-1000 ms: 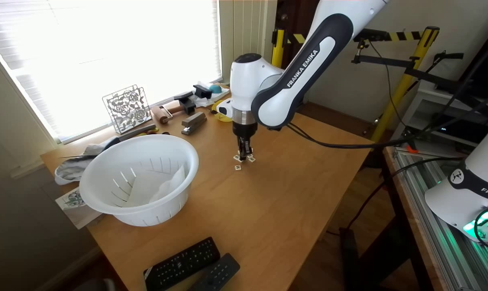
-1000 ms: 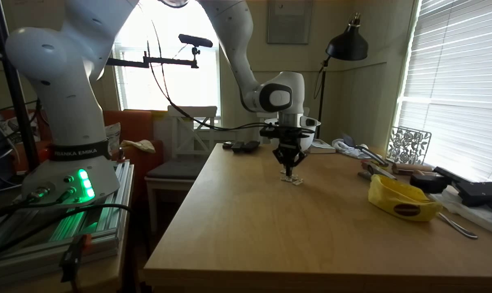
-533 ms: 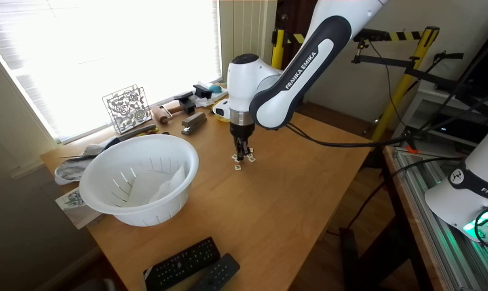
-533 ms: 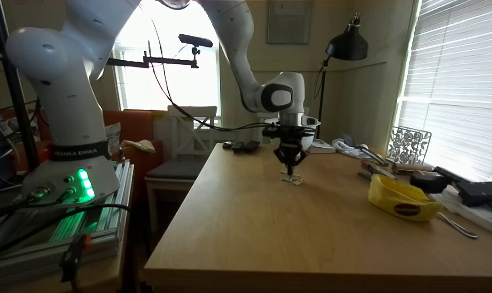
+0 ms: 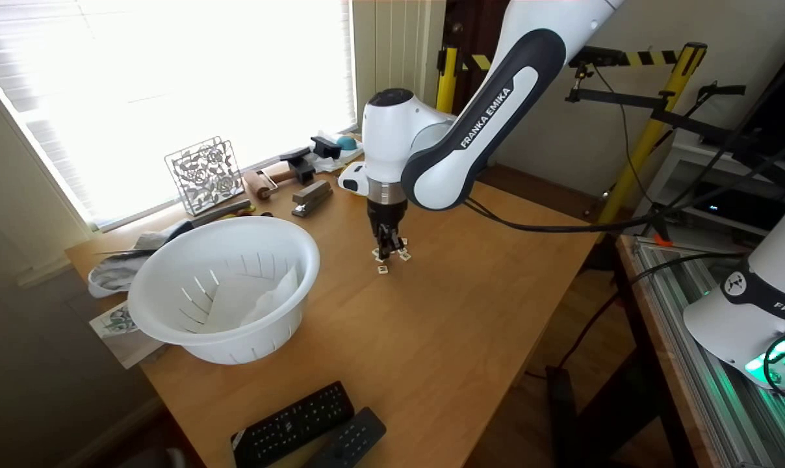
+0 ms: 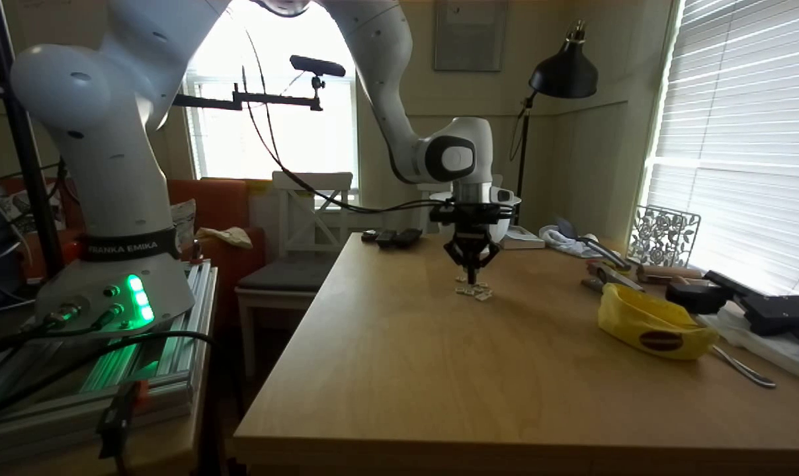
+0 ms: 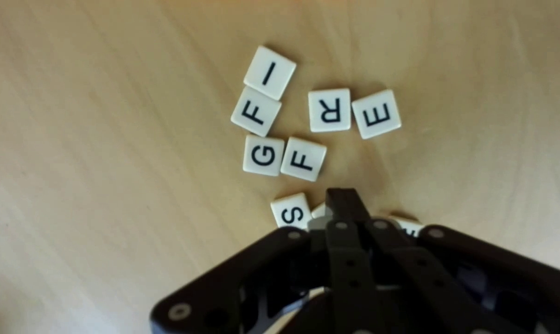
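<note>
The pincer [image 6: 471,281] points straight down, its fingers [image 6: 471,271] meeting in one narrow tip, with no gap and no held thing to be seen between them. In both exterior views the tip is right over a loose cluster of letter tiles [image 6: 483,296] on the table [image 6: 452,383]; whether it touches any cannot be told.

The pincer shows at the bottom of the wrist view. Tile S [image 7: 288,209] lies just left of the tip, and a mostly hidden tile [image 7: 319,211] lies between the two. To the right, a partly covered tile [image 7: 407,226] shows past the fingers. Beyond the tip and a little left, tile G [image 7: 263,155] and the nearer F [image 7: 304,159] sit edge to edge. Farther out on that side, tile I [image 7: 270,73] and the farther F [image 7: 256,111] touch. Roughly straight out from the tip, tile R [image 7: 329,110] and tile E [image 7: 376,114] lie just beside each other.

In an exterior view, a bowl [image 5: 256,341] stands left of the pincer and nearer the camera, with two remotes [image 5: 295,422] nearer still. A stapler [image 5: 311,197] lies left of the pincer and farther back. In an exterior view, a yellow pouch [image 6: 657,324] sits right of the pincer, nearer the camera.
</note>
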You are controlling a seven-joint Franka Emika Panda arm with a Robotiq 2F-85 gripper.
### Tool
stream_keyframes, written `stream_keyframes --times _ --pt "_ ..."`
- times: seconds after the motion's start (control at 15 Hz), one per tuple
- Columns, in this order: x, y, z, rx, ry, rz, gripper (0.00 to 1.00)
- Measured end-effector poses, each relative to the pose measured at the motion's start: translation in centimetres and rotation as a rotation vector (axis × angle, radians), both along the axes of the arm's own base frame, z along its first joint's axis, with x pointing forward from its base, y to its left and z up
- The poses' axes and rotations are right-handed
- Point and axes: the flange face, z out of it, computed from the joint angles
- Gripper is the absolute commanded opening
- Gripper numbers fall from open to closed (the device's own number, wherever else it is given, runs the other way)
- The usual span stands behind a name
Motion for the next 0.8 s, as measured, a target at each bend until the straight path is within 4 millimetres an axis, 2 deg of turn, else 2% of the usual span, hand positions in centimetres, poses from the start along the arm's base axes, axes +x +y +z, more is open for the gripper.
stream_keyframes --times 0.8 --pt "0.1 0.95 0.0 -0.014 0.014 0.188 0.0"
